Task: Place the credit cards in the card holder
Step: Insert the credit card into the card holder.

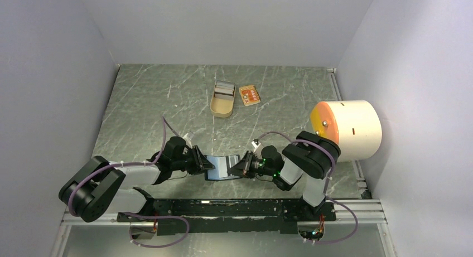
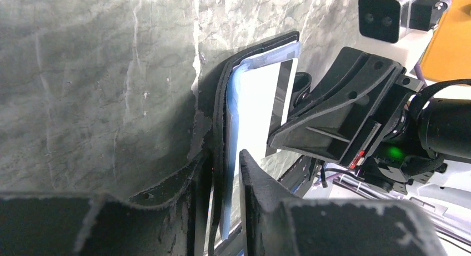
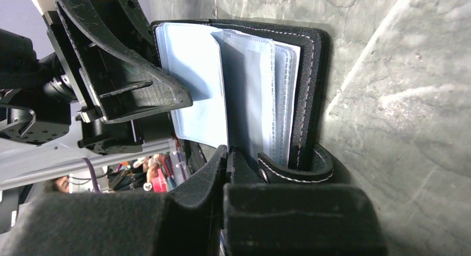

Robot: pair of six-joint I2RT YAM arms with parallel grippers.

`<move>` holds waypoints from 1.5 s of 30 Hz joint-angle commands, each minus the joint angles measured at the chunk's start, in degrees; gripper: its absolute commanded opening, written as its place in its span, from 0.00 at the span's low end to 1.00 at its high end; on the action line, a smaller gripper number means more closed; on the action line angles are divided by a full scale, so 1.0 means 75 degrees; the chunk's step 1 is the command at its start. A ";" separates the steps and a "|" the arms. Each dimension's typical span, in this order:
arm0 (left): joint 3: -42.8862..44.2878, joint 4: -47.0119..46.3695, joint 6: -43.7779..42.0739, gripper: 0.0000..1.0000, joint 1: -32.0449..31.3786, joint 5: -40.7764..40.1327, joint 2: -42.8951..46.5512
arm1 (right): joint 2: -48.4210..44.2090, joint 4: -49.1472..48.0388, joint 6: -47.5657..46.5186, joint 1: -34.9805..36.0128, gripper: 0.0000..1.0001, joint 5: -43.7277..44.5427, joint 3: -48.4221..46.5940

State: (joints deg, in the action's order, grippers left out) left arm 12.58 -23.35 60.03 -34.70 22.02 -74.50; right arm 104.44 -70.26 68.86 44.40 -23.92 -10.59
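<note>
- Black holder (image 1: 223, 166) is held open between both grippers at the near side of the table (image 1: 145, 112), its pale blue sleeves showing
- On one edge, the left gripper (image 2: 224, 156) pinches cover and sleeves, jaws narrow
- Inside the opposite edge, the right gripper (image 3: 226, 151) is at an inner sleeve, jaws almost together
- Orange card (image 1: 249, 95) lies far back, just beside the tin (image 1: 222, 105); a pale card (image 1: 224, 90) sits inside that tin

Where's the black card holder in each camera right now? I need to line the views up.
Top external: the black leather-like folding card holder sits low centre, open, near the arm bases.
Left wrist: centre, seen edge-on, rising from the bottom edge.
Right wrist: centre-right, open, pale blue sleeves showing.
Shared landmark: the grey-green marbled tabletop behind it in every view.
</note>
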 commanded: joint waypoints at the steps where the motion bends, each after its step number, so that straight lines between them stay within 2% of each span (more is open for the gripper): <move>1: 0.0010 -0.0370 -0.0034 0.29 -0.0014 0.0289 -0.0051 | 0.0489 -0.0619 0.0133 0.0000 0.00 0.0013 -0.0019; 17: -0.0076 -0.0992 0.0053 0.27 -0.0014 0.0456 -0.0449 | 0.0491 -0.0575 0.0276 0.0455 0.01 0.0238 -0.0068; 21: -0.0073 -0.1060 0.0062 0.28 -0.0010 0.0515 -0.0441 | 0.0467 -0.0438 0.0293 0.0481 0.10 0.0226 -0.0125; 23: -0.0033 -0.1000 0.0056 0.28 -0.0011 0.0542 -0.0403 | 0.0062 0.0354 0.0120 0.0485 0.16 0.0354 -0.0171; 26: -0.0002 -0.1002 0.0059 0.27 -0.0005 0.0573 -0.0400 | -0.0990 0.3022 -0.0705 0.0552 0.29 0.0987 -0.0669; 31: -0.0026 -0.1213 0.0095 0.26 -0.0011 0.0632 -0.0546 | -0.1962 0.5372 -0.1473 0.0690 0.36 0.1749 -0.1234; 35: -0.0085 -0.1390 0.0156 0.26 -0.0014 0.0682 -0.0624 | -0.2138 0.6114 -0.1769 0.0699 0.37 0.2059 -0.1431; 45: -0.0015 -0.1297 0.0114 0.26 -0.0015 0.0695 -0.0543 | -0.2504 0.6712 -0.2081 0.0875 0.39 0.2421 -0.1703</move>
State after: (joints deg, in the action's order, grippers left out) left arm 12.19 -30.72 60.93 -34.70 26.04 -78.85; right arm 85.78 -27.20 56.03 50.35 -9.47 -23.11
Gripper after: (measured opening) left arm 0.263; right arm 0.378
